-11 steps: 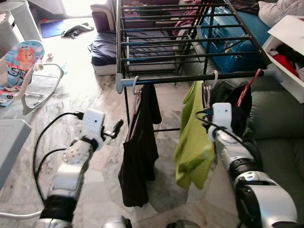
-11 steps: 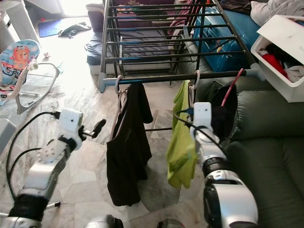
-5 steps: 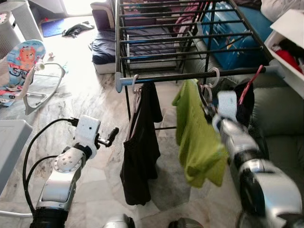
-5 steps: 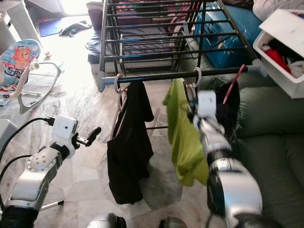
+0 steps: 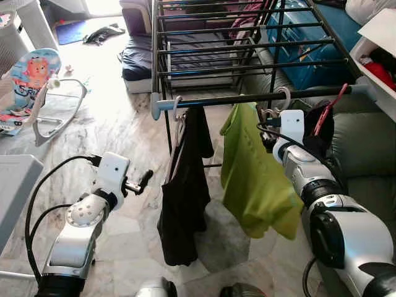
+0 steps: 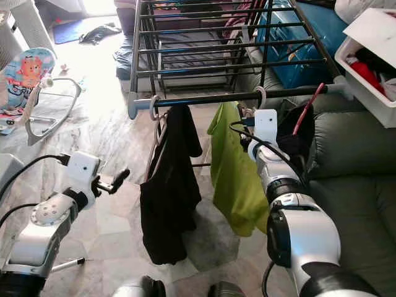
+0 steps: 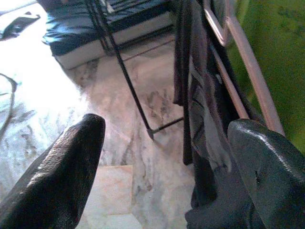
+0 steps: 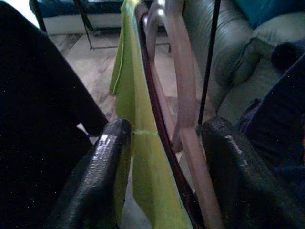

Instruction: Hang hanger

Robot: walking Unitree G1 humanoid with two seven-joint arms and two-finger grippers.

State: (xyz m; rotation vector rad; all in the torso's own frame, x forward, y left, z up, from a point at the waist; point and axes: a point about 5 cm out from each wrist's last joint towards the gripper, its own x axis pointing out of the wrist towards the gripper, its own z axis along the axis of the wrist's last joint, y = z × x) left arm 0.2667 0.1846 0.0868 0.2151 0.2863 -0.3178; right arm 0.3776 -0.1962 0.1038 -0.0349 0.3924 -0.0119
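A black drying rack's front rail (image 5: 241, 99) carries two hangers. A black garment (image 5: 185, 198) hangs at its left end. A green shirt (image 5: 253, 179) hangs on a pale wooden hanger (image 8: 183, 95), whose hook (image 5: 283, 96) sits over the rail further right. My right gripper (image 5: 265, 120) is just under the rail at the shirt's collar. In the right wrist view its fingers (image 8: 107, 167) are open on either side of the hanger and the green cloth. My left gripper (image 5: 144, 179) is held low, left of the black garment, open and empty.
A grey-green sofa (image 5: 365, 154) stands close on the right, with a red hanger (image 5: 328, 110) and dark cloth beside the rail's end. A white bin (image 5: 378, 59) of clothes is above it. A baby bouncer (image 5: 37, 80) sits on the marble floor at the left.
My right gripper has risen closer to the rail, and the green shirt has swung and spread out to the left. My left arm has dropped a little.
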